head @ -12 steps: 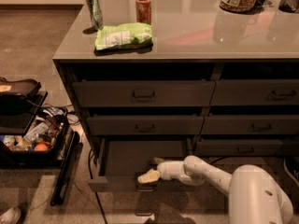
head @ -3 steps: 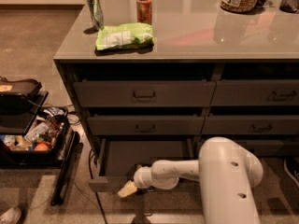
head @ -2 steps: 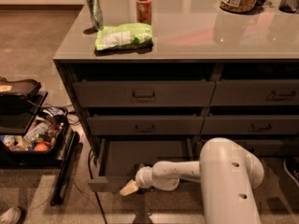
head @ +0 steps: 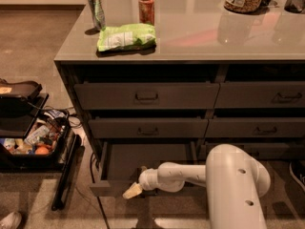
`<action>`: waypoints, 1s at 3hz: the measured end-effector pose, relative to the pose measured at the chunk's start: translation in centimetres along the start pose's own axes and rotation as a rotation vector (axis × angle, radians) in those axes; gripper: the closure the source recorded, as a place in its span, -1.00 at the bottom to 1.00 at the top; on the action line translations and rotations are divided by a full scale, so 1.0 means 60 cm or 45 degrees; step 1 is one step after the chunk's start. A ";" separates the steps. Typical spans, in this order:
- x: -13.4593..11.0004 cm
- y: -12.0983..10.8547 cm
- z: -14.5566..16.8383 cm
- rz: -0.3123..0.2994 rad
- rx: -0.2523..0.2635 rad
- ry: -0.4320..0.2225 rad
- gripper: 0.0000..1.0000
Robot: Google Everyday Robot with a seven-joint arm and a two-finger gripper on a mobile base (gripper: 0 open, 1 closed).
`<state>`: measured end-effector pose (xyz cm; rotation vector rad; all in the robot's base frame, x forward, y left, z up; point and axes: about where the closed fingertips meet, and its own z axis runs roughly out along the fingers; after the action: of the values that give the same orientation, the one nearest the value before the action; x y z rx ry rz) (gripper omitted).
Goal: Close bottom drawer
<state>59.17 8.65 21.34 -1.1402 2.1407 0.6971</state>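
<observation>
The bottom drawer, dark grey-brown, wide and shallow, stands pulled out from the lowest place in the left column, its flat front nearest the floor. The cream-tipped gripper on the smooth white arm lies against that front's upper edge; it is fully open. On the glossy grey countertop lie a crinkled green snack bag, a red can and a silver-green can; their print cannot be read

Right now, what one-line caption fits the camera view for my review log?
Gripper at the front edge of the open bottom drawer, arm extended from the right.
</observation>
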 end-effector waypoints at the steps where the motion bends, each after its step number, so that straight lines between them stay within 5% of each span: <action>1: -0.013 0.014 0.000 -0.006 -0.085 -0.017 -1.00; 3: -0.017 0.018 0.005 -0.018 -0.146 -0.080 -1.00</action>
<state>58.75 9.94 22.06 -1.1763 2.0612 0.8473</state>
